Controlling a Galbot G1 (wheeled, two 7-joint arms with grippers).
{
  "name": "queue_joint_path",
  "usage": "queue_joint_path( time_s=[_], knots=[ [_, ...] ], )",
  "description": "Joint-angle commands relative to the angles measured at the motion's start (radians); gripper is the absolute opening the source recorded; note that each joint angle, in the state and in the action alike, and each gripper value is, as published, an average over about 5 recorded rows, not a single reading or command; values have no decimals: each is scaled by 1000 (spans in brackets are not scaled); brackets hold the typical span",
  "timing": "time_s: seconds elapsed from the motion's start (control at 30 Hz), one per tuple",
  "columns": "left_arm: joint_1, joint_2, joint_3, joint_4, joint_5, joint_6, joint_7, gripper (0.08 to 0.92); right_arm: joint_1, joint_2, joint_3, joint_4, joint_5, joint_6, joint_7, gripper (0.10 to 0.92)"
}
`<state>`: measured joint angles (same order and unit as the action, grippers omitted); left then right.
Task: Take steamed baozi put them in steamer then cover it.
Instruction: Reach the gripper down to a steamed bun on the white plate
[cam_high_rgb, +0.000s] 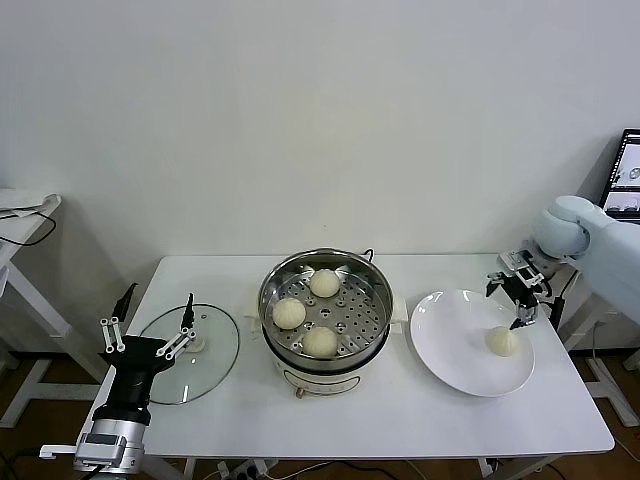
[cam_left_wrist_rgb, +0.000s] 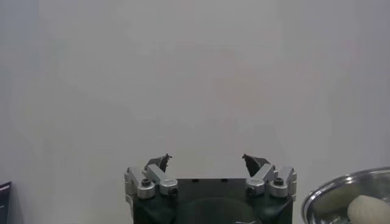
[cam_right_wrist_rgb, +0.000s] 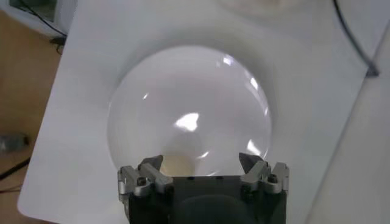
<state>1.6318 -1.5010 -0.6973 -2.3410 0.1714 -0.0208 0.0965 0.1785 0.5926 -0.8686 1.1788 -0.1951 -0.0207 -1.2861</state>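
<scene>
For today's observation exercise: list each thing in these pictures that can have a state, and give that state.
Steamer: uncovered, three baozi on its perforated tray.
Glass lid: off, lying flat on the table beside the steamer.
Plate: holds one baozi.
Last baozi: on the plate, not gripped.
Left gripper: open, empty, raised high above the table.
Right gripper: open, empty, just above the last baozi.

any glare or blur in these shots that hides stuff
Right wrist view: bright glare patches on the white plate, and the last baozi is half hidden behind the right gripper. Left wrist view: mostly blank wall, steamer cut off at the edge. Head view: evenly lit, with faint reflections on the glass lid.
</scene>
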Motion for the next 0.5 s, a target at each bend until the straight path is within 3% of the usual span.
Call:
queue_joint_path(
  time_s=[0.03, 0.5],
  knots=[
    [-4, 0, 5, 7, 3, 1, 0, 823, -243, 37, 244, -155, -139, -35, 20, 823],
    [-9, 0, 9, 21, 10, 0, 1, 823, -289, 113, 308, -237, -173, -27, 56, 823]
  ],
)
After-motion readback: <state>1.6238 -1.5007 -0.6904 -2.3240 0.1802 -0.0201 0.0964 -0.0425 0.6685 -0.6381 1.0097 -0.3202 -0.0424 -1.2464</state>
